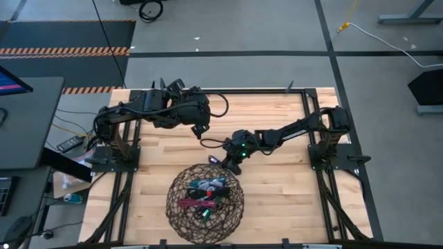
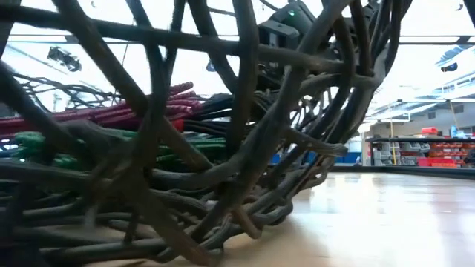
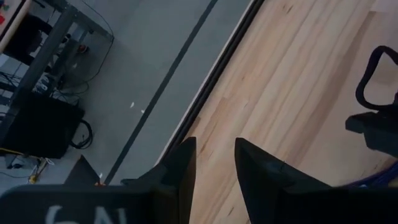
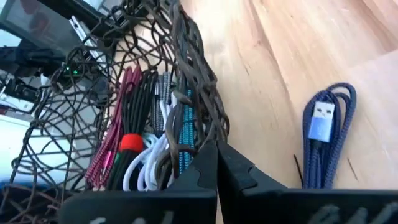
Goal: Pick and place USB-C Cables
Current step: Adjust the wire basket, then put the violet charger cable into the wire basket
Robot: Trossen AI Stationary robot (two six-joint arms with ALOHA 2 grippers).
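A round dark wire-mesh basket point(image 1: 173, 200) stands near the table's near edge. It holds several coiled cables: maroon point(image 4: 115, 143), black with a red band point(image 4: 132, 144), white point(image 4: 152, 168) and teal point(image 4: 185, 134). One blue braided cable bundle point(image 4: 326, 137) lies flat on the wood just beyond the basket's far rim point(image 1: 214, 160). My right gripper point(image 4: 217, 152) is shut and hangs between that cable and the rim point(image 1: 227, 166). My left gripper point(image 1: 201, 133) is open and empty over bare wood farther back point(image 3: 216, 155). My right gripper's shut fingertips stand right at the basket's far rim point(image 4: 202, 118); I cannot tell whether they touch it. They are apart from the blue cable.
In the low view the basket's mesh wall point(image 2: 245, 148) fills most of the picture, with maroon point(image 2: 111, 111) and green point(image 2: 44, 141) cables behind it. Bare wood lies to the basket's right point(image 1: 291, 187). A black cord loop point(image 3: 373, 74) hangs by the left arm.
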